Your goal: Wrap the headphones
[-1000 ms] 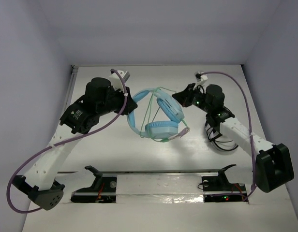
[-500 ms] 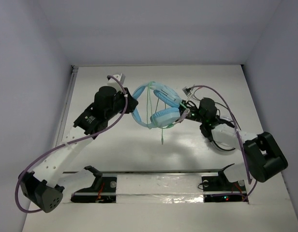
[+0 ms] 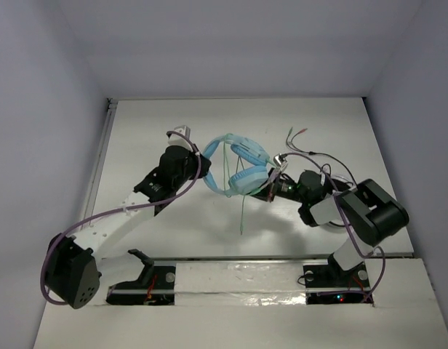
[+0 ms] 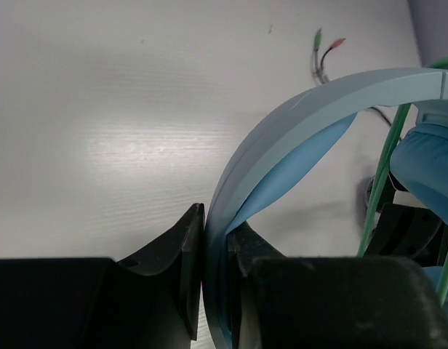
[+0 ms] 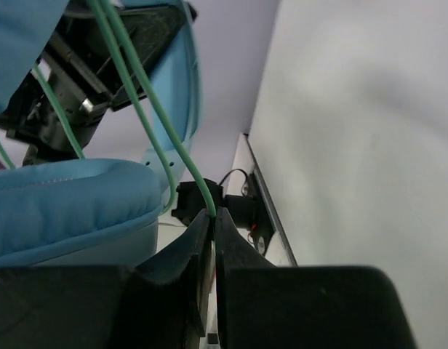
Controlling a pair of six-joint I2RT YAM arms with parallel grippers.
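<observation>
The light blue headphones [image 3: 238, 163] hang in the air above the table's middle. My left gripper [image 3: 202, 161] is shut on the blue headband [image 4: 282, 131], which runs up between its fingers. My right gripper [image 3: 270, 187] is shut on the thin pale-green cable [image 5: 148, 116] just below the lower ear cup [image 5: 64, 203]. The cable loops over the ear cups, and a loose end [image 3: 241, 214] dangles down toward the table.
A black cable bundle [image 3: 329, 178] with red and green plugs [image 3: 297, 134] lies on the table right of the headphones; the plugs also show in the left wrist view [image 4: 326, 51]. Two black stands [image 3: 148, 280] sit at the near edge.
Both arms have drawn in toward the centre and lowered the headphones. The right gripper has swung under the ear cups with the cable, whose free end now hangs lower.
</observation>
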